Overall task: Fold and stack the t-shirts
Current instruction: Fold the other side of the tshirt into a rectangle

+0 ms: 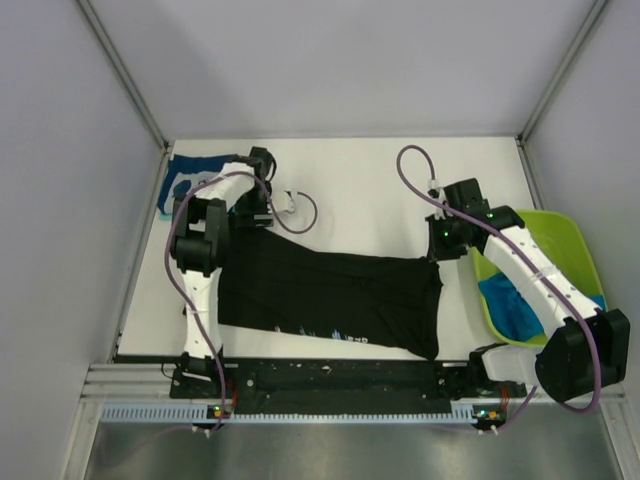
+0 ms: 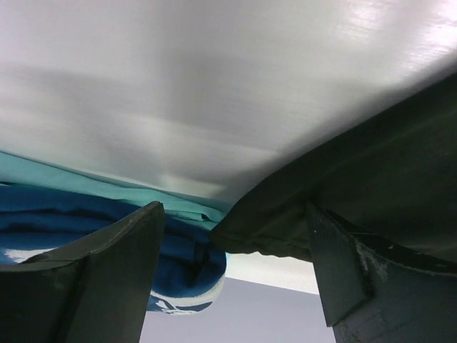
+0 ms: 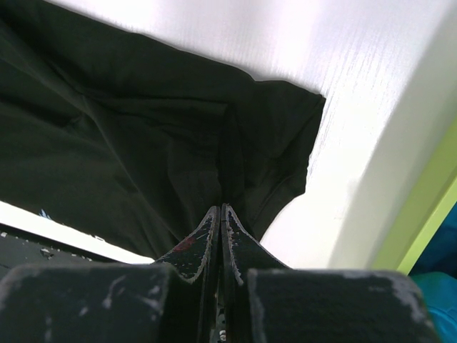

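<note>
A large black t-shirt [image 1: 330, 295] lies spread across the front of the table, with light print along its near hem. My left gripper [image 1: 252, 218] is at its far left corner. In the left wrist view the gripper [image 2: 234, 209] is open, with the shirt's edge [image 2: 285, 221] between its wide-apart fingers. My right gripper [image 1: 440, 250] is at the shirt's far right corner. In the right wrist view it [image 3: 220, 207] is shut, pinching a crease of the black cloth [image 3: 143, 128]. A navy and blue t-shirt [image 1: 190, 175] with a white graphic lies folded at the back left and also shows in the left wrist view [image 2: 178, 264].
A lime-green tub [image 1: 560, 230] stands at the right edge of the table and holds bright blue t-shirts [image 1: 515, 305]; its rim [image 3: 435, 214] shows in the right wrist view. Grey walls enclose the table on three sides. A purple cable [image 1: 410, 170] loops over the right arm.
</note>
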Controlling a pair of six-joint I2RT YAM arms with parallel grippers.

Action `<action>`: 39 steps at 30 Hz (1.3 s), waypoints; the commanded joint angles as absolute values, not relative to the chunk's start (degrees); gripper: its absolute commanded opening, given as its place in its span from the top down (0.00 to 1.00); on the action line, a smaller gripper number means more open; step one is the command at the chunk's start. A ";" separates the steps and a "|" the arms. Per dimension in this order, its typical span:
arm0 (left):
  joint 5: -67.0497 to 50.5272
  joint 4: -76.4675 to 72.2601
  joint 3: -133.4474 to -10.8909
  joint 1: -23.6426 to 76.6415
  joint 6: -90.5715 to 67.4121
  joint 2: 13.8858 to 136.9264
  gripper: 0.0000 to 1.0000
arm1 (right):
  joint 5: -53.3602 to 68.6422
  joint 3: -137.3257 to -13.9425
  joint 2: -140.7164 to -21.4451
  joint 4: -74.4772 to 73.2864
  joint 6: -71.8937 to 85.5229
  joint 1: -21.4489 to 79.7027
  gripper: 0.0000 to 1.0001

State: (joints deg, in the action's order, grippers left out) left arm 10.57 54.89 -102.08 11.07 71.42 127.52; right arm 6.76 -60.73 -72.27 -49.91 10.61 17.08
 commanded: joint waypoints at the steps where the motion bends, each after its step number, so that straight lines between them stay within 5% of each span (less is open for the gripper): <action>1: 15.28 57.66 -105.29 10.99 70.75 129.72 0.26 | 7.21 -60.65 -71.45 -48.25 9.93 17.05 1.00; 5: 15.73 57.83 -105.03 11.07 71.02 129.90 0.69 | 7.12 -60.73 -71.10 -48.25 10.11 17.14 1.00; 6: 15.04 57.92 -104.68 11.07 71.10 129.29 0.96 | 7.03 -60.65 -70.84 -48.34 10.11 17.14 1.00; 7: 14.68 56.96 -104.07 11.07 70.58 127.98 1.00 | 7.03 -60.73 -70.49 -48.34 10.11 17.14 1.00; 13: 12.92 44.76 -93.19 11.16 59.78 112.71 1.00 | 10.18 -60.82 -68.29 -51.41 12.30 17.05 1.00; 18: 17.66 28.50 -70.71 10.99 57.83 93.64 1.00 | 18.45 -58.46 -65.84 -55.36 15.99 17.23 1.00; 26: 13.97 29.36 -49.68 10.90 56.34 79.81 1.00 | 22.23 -52.21 -63.90 -57.30 19.16 21.88 1.00; 33: 17.75 23.12 -52.02 9.93 51.51 82.79 1.00 | 13.53 -61.41 -67.40 -52.48 17.41 16.29 1.00; 39: 20.91 17.58 -62.56 9.84 46.50 88.76 1.00 | 9.24 -80.48 -83.64 -48.25 11.09 11.60 1.00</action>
State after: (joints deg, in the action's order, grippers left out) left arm 17.72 26.17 -55.16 10.17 51.24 86.06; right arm 14.28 -68.12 -74.52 -54.50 16.14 13.04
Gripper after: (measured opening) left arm 0.013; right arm 0.003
